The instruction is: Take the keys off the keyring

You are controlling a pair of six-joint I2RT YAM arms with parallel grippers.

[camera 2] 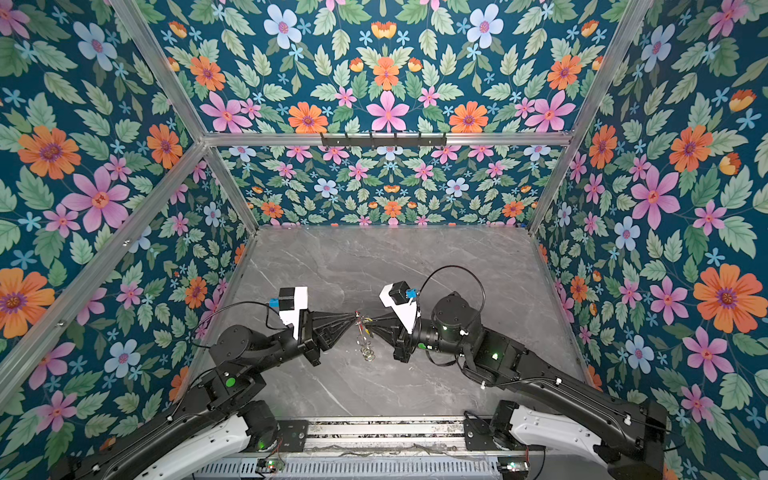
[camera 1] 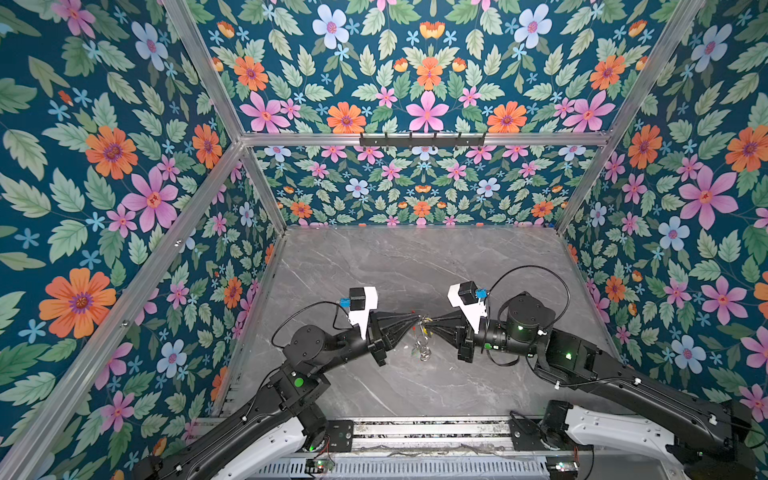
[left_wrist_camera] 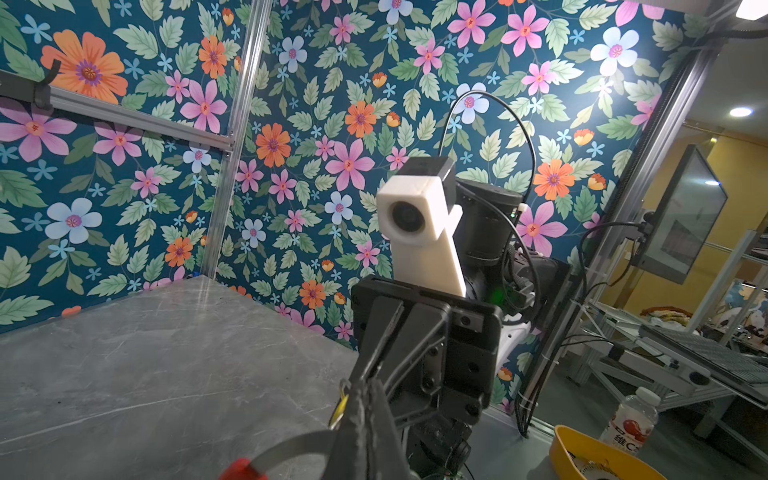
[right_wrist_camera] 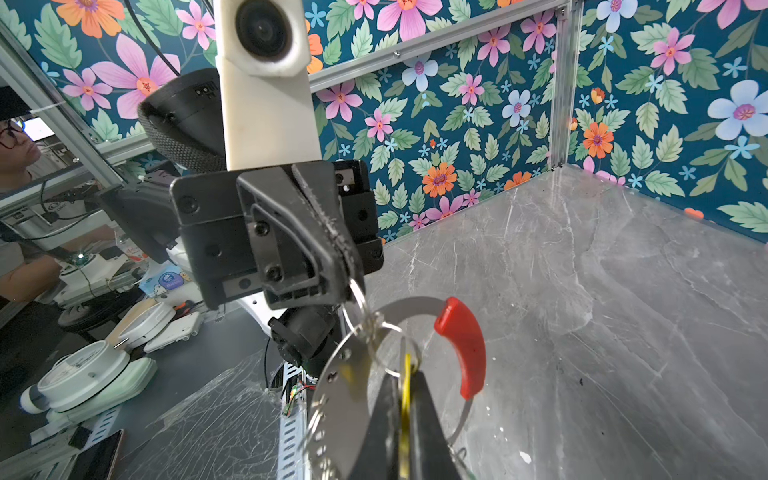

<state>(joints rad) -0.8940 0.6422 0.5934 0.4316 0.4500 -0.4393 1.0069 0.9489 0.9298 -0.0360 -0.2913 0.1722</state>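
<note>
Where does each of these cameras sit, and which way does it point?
Both top views: above the arms' bases, looking down on the table, both arms, and the keyring between left gripper and right gripper.
Left wrist: on the left arm, looking past its own fingers at the right gripper.
Right wrist: on the right arm, past its fingers shut on the brass key, facing the left gripper.
Shared: the keyring; wrist views face each other.

Low in the frame's centre, the left gripper [camera 1: 417,319] and right gripper [camera 1: 431,322] meet tip to tip above the table [camera 1: 415,266]. The keyring [right_wrist_camera: 461,345] hangs between them, a key [right_wrist_camera: 405,386] in the right gripper's fingers.
</note>
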